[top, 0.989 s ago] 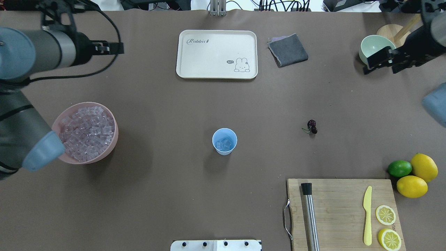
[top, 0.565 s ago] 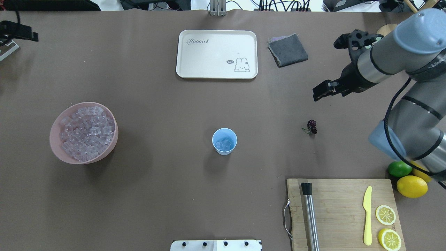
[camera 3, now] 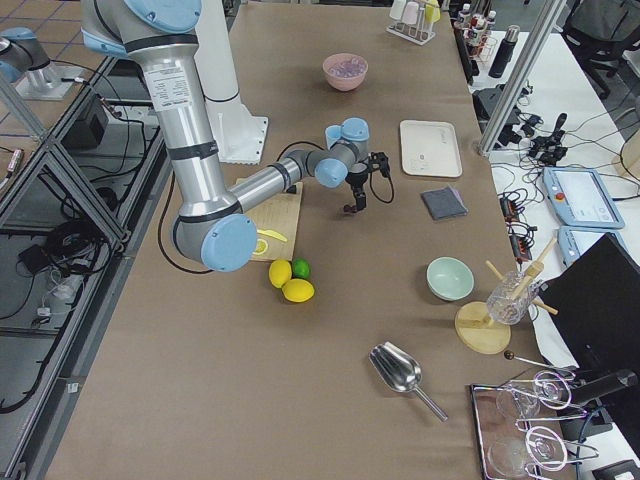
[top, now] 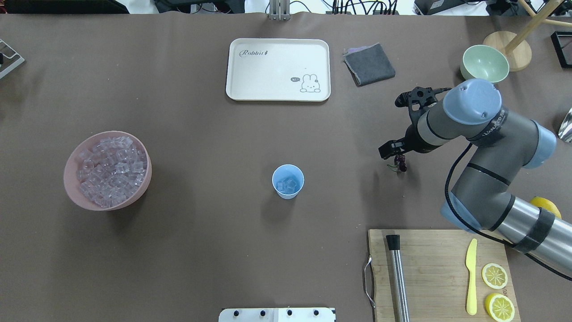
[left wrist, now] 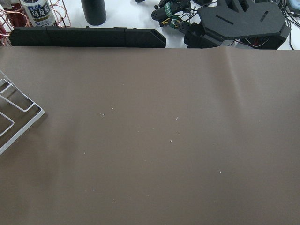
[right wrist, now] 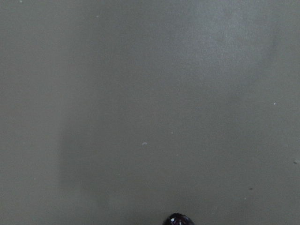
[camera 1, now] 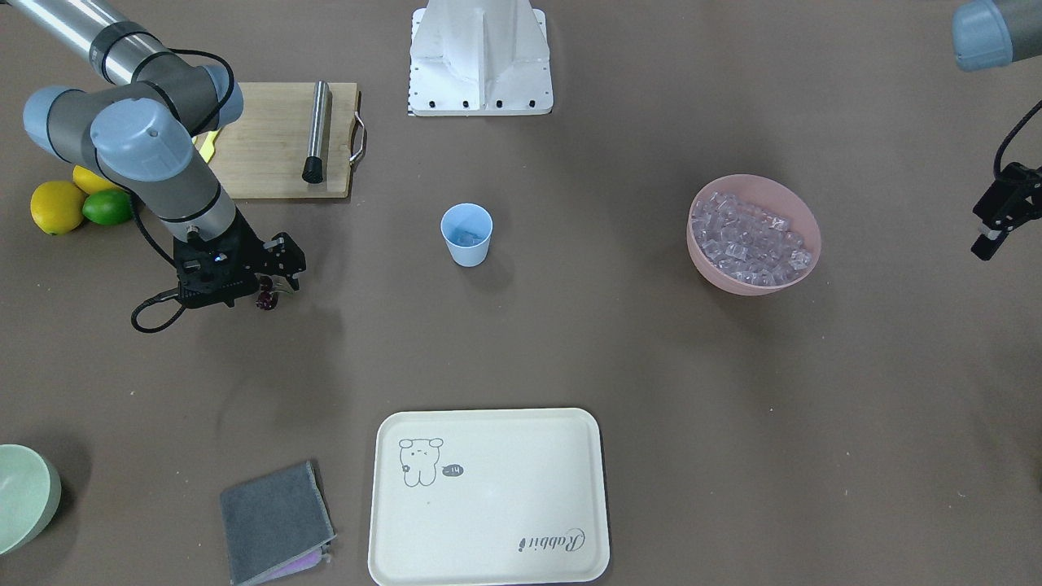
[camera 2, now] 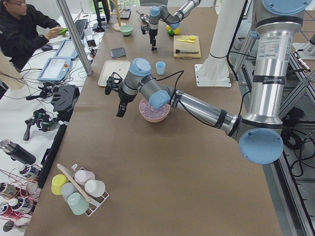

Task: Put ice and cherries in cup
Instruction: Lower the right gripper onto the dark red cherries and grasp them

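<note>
The light-blue cup stands upright mid-table with a few ice cubes in it; it also shows in the front view. Many more ice cubes fill the pink bowl at the left. The dark cherries lie on the table right of the cup. My right gripper hangs just over them, jaws apart, nothing held. The cherries show at the bottom edge of the right wrist view. My left gripper hovers beyond the pink bowl, empty; I cannot tell if it is open.
A cream tray, grey cloth and pale green bowl lie at the far side. A cutting board with steel muddler, yellow knife and lemon slices is near right. Lemons and lime sit beside it.
My right arm has swung in from the far right and come down over the cherries. My left arm has pulled back out of the overhead view to the left.
</note>
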You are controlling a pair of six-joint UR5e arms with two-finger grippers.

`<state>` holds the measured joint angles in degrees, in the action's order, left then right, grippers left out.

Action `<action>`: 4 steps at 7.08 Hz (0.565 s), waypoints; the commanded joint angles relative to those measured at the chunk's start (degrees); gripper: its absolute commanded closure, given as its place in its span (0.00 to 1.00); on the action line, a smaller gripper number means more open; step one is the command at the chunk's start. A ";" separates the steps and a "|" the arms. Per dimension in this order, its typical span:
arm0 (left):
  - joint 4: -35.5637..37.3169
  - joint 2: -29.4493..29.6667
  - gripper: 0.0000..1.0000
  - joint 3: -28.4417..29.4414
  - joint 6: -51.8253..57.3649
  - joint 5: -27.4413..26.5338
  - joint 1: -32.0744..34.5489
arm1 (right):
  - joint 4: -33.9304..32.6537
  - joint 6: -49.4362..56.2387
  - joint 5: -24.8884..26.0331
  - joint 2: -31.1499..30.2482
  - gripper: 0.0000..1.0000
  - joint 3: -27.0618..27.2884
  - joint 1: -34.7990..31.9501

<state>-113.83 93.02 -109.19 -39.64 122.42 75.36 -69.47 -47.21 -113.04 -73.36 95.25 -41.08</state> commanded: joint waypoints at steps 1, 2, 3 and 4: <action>0.01 -1.18 0.02 -1.37 0.26 0.44 1.37 | 1.71 -0.61 0.45 -0.63 0.00 -1.64 0.56; 0.01 -1.18 0.02 -1.55 0.26 1.93 1.89 | 1.71 -0.69 -0.25 -0.81 0.01 -1.21 0.48; 0.01 -1.09 0.02 -1.55 0.26 2.03 2.24 | 1.71 -0.70 -0.34 -1.43 0.08 -1.03 0.39; 0.01 -1.09 0.02 -1.55 0.26 2.03 2.25 | 1.71 -0.78 -0.34 -2.39 0.26 0.19 0.39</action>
<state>-113.82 91.94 -110.69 -39.38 124.24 77.41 -67.78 -47.90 -113.27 -74.77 94.40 -40.65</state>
